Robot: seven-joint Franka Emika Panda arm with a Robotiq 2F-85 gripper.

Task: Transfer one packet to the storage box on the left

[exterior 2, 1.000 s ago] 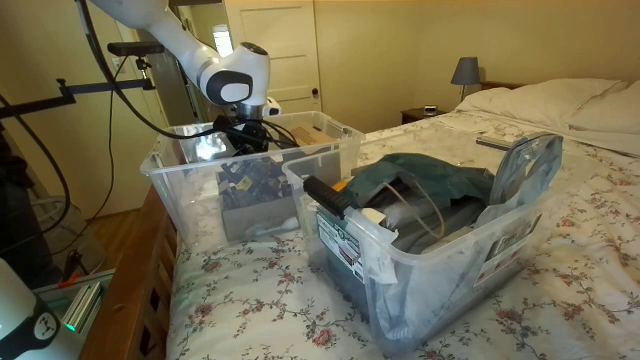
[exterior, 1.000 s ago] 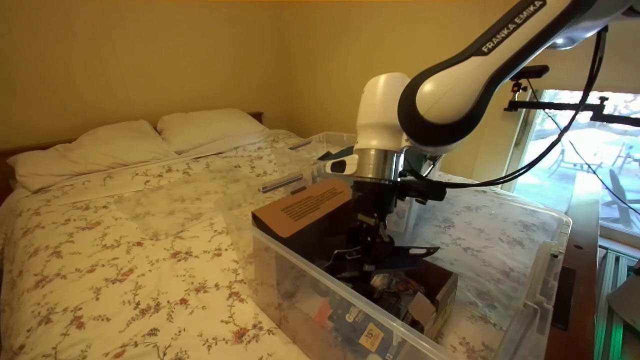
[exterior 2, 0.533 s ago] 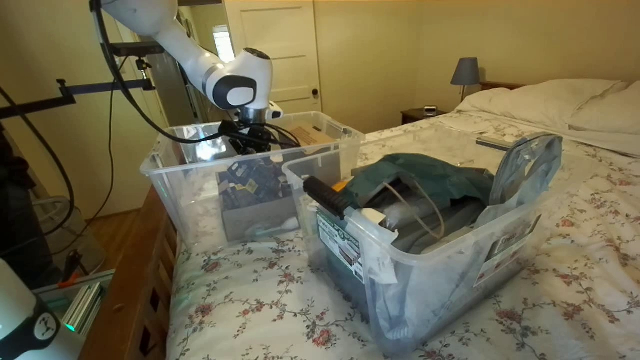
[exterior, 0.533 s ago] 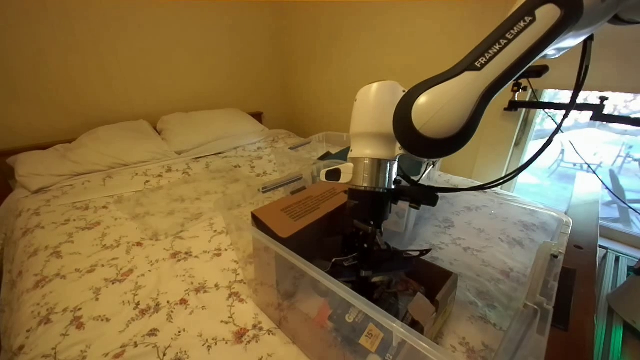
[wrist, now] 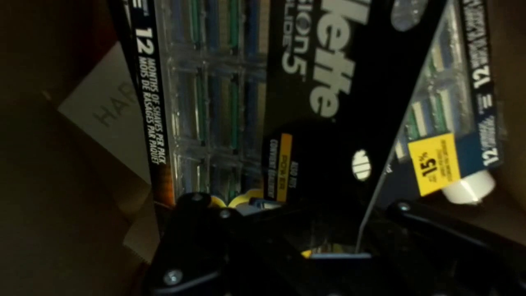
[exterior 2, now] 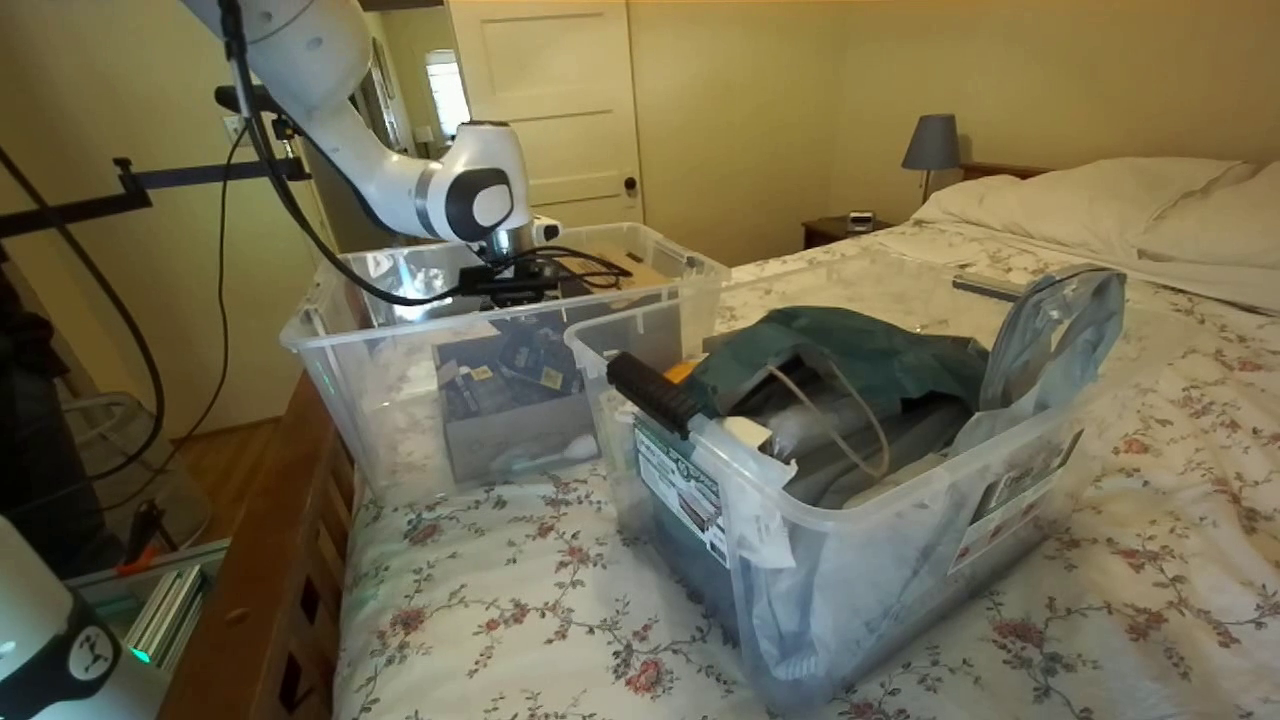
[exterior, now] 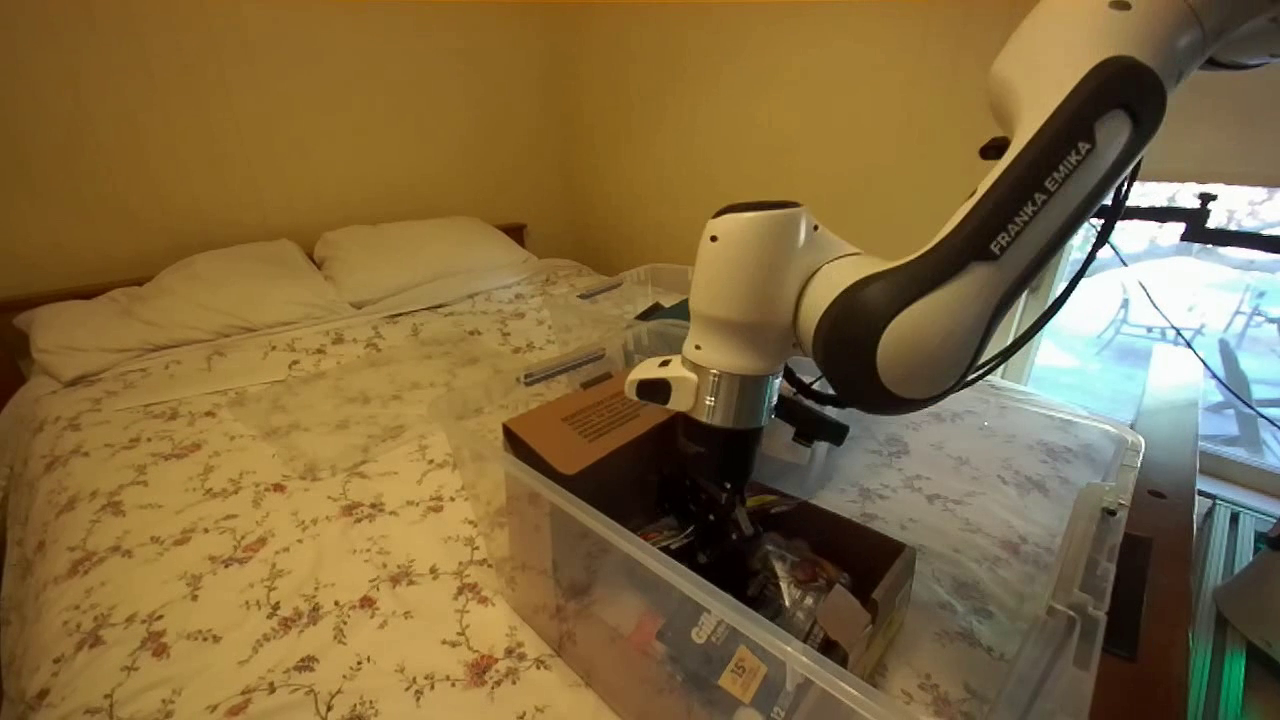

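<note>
In an exterior view, the hand (exterior: 716, 545) is seen low inside the storage box (exterior: 780, 640), its fingertips lost in shadow; the arm (exterior: 930, 335) is cut off at the upper edge. One printed brown box (exterior: 600, 425) and one open carton (exterior: 890, 590) are counted, and open room is shown between the carton's end and the storage box's end wall. In an exterior view, two containers are counted on the flowered surface (exterior 2: 520, 590): the storage box and, just beside it, a bin (exterior 2: 870, 590) holding teal cloth (exterior 2: 850, 345). Two yellow labels (exterior 2: 482, 373) are shown through the hazy wall. In the wrist view, two packets can be counted. The packet (wrist: 283, 111) lies in the storage box below the hand, its upper end cut off, its lower end covered; the second packet (wrist: 435, 123) is overlapped by its edge. Whether anything is gripped cannot be told.
</note>
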